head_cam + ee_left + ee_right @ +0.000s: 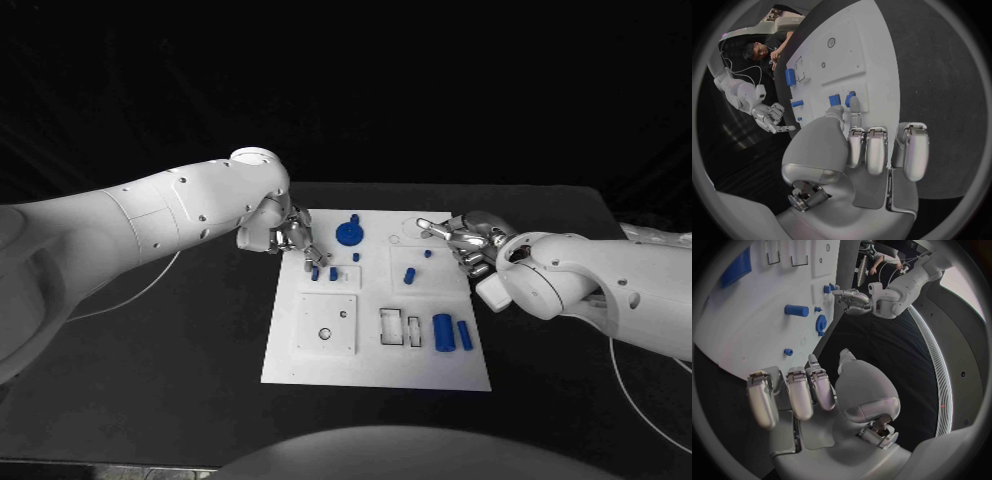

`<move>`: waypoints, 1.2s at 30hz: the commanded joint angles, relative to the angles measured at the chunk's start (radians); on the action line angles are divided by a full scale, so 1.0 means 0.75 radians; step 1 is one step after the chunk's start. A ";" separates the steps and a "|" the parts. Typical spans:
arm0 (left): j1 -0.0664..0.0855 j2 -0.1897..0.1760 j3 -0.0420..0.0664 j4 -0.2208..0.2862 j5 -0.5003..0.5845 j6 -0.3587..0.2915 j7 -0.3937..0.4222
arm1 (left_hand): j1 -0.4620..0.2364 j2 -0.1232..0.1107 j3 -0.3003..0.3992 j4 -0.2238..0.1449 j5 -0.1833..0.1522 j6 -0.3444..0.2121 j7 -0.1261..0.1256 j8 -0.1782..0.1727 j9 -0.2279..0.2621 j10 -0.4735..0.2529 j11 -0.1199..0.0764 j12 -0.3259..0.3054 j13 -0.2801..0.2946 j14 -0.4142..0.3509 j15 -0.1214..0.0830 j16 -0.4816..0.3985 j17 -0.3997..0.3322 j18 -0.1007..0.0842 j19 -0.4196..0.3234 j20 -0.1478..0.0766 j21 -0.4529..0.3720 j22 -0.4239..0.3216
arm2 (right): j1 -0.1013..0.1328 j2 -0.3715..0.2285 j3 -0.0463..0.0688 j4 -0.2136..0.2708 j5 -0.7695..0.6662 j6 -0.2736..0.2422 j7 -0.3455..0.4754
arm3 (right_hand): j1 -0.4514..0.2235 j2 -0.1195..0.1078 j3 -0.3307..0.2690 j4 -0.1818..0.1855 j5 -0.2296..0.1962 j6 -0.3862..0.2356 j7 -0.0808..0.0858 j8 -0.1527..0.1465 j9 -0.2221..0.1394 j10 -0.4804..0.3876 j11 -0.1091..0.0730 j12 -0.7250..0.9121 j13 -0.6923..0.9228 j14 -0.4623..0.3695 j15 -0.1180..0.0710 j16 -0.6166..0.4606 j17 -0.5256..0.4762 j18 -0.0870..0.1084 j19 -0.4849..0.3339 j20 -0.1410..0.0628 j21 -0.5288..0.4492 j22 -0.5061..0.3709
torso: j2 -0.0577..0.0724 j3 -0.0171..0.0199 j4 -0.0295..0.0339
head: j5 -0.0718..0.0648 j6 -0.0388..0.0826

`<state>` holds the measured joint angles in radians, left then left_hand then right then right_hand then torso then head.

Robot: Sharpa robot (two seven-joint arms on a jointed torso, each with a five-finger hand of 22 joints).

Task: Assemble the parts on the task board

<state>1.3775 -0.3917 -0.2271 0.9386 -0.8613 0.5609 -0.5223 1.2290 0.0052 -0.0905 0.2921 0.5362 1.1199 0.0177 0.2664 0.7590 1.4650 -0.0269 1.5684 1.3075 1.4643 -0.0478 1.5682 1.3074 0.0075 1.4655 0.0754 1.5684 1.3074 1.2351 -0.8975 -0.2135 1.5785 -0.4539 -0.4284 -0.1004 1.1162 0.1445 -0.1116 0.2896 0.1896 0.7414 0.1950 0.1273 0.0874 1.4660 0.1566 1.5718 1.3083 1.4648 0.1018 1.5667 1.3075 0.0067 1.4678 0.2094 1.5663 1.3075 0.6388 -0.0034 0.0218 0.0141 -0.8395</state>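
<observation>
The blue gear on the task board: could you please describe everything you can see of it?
The blue gear is a toothed round disc of matte, plastic-looking blue, with a small stub rising from it. It sits at the far end of the white task board, seemingly flat. The left hand hovers just beside it, fingers pointing down at smaller blue pieces nearby; no contact with the gear shows. The right wrist view shows its toothed rim edge-on.

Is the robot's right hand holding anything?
No. The right hand hovers at the task board's far edge, fingers apart, nothing between them.
</observation>
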 commanded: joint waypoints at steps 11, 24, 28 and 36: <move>-0.005 0.013 0.001 -0.005 0.009 0.040 0.009 | -0.006 0.004 0.004 0.003 -0.023 -0.013 0.006 0.010 0.008 0.141 -0.007 0.003 0.351 0.142 -0.006 0.003 0.351 -0.010 0.140 -0.004 0.003 0.351 | -0.001 0.003 0.000 0.002 -0.005 0.013 0.003 | 0.002 0.012 -0.007 0.000 0.006 0.007 0.054 0.007 0.002 0.140 0.013 -0.001 0.350 0.141 0.008 0.005 0.351 -0.009 0.137 0.008 0.006 0.351 | 0.000 -0.0001 -0.0002 | 0.023 -0.008; -0.006 0.026 0.001 -0.013 0.002 0.053 -0.003 | 0.028 0.013 0.020 -0.002 -0.034 -0.022 0.001 0.015 0.020 0.141 -0.010 0.003 0.351 0.142 -0.004 0.003 0.351 -0.010 0.140 -0.003 0.003 0.351 | -0.001 0.002 0.000 0.004 -0.005 0.012 0.003 | 0.002 0.012 -0.007 0.000 0.006 0.007 0.054 0.007 0.002 0.140 0.013 -0.001 0.350 0.141 0.008 0.005 0.351 -0.009 0.137 0.008 0.006 0.351 | 0.000 -0.0004 -0.0004 | 0.018 -0.012; -0.006 0.027 0.001 -0.016 -0.001 0.055 -0.009 | 0.045 0.015 0.028 -0.002 -0.033 -0.025 0.001 0.017 0.024 0.141 -0.011 0.003 0.351 0.142 -0.004 0.003 0.351 -0.010 0.140 -0.003 0.003 0.351 | -0.001 0.001 0.000 0.005 -0.005 0.012 0.002 | 0.002 0.012 -0.007 0.000 0.006 0.007 0.054 0.007 0.002 0.140 0.013 -0.001 0.350 0.141 0.008 0.005 0.351 -0.009 0.137 0.008 0.006 0.351 | 0.000 -0.0001 0.0007 | 0.018 -0.013; -0.007 0.026 0.000 -0.022 -0.004 0.058 -0.024 | 0.052 0.016 0.031 -0.002 -0.033 -0.026 0.001 0.017 0.025 0.141 -0.011 0.003 0.351 0.142 -0.004 0.003 0.351 -0.010 0.140 -0.003 0.003 0.351 | -0.001 0.002 0.000 0.005 -0.005 0.012 0.002 | 0.002 0.012 -0.007 0.000 0.006 0.007 0.054 0.007 0.002 0.140 0.013 -0.001 0.350 0.141 0.008 0.005 0.351 -0.009 0.137 0.008 0.006 0.351 | 0.000 -0.0001 0.0005 | 0.017 -0.012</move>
<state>1.3725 -0.3745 -0.2274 0.9227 -0.8627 0.5830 -0.5333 1.2565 0.0170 -0.0728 0.2911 0.5131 1.1054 0.0175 0.2746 0.7771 1.4650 -0.0268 1.5684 1.3074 1.4643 -0.0478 1.5682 1.3073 0.0075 1.4655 0.0754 1.5684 1.3073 1.2352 -0.8968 -0.2134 1.5807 -0.4537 -0.4283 -0.1006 1.1162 0.1445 -0.1116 0.2896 0.1896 0.7414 0.1950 0.1273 0.0872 1.4660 0.1566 1.5718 1.3083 1.4647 0.1018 1.5667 1.3073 0.0067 1.4678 0.2094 1.5663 1.3080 0.6385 -0.0034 0.0220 0.0269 -0.8493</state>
